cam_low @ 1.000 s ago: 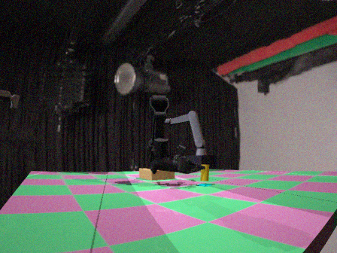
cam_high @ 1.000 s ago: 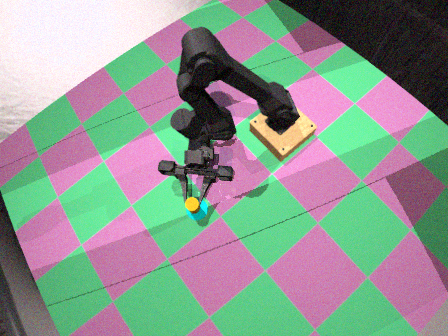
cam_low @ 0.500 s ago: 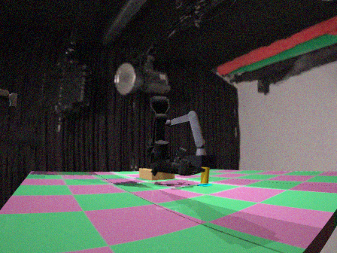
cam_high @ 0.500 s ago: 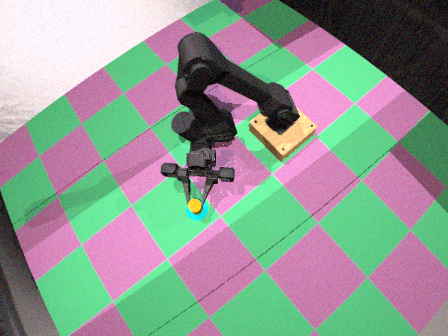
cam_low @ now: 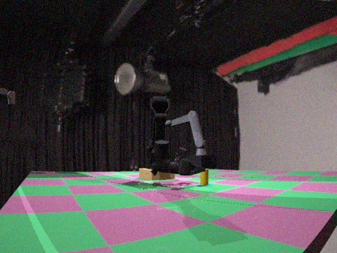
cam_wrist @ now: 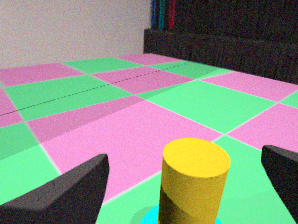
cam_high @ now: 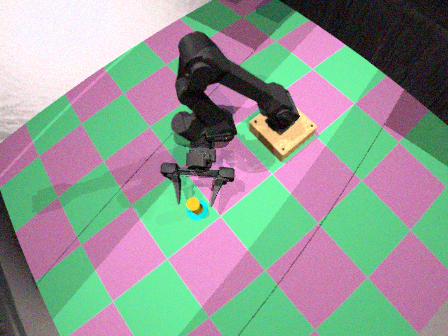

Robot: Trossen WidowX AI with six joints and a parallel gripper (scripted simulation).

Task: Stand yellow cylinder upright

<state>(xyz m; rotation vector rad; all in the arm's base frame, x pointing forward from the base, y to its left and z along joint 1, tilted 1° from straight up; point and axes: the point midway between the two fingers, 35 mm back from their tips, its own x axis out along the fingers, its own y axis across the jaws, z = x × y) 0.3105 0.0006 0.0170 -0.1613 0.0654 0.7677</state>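
The yellow tall cylinder (cam_high: 193, 204) (cam_low: 204, 177) (cam_wrist: 195, 187) stands upright on the cyan circle (cam_high: 204, 214) (cam_low: 210, 184) (cam_wrist: 148, 217). Cyan shows around its foot in the top view and on both sides of it in the wrist view. My gripper (cam_high: 195, 204) (cam_wrist: 184, 157) is open, with one finger on each side of the cylinder and a visible gap to each. It holds nothing. In the exterior view the fingers are small and dark near the cylinder's top, and their opening is hard to make out there.
A wooden block (cam_high: 302, 132) (cam_low: 145, 174) with dark holes lies under the arm's base, behind the gripper. The arm reaches from it to the cylinder. The floor is a green and pink checkerboard (cam_high: 320, 275), with dark curtains and a pale wall beyond.
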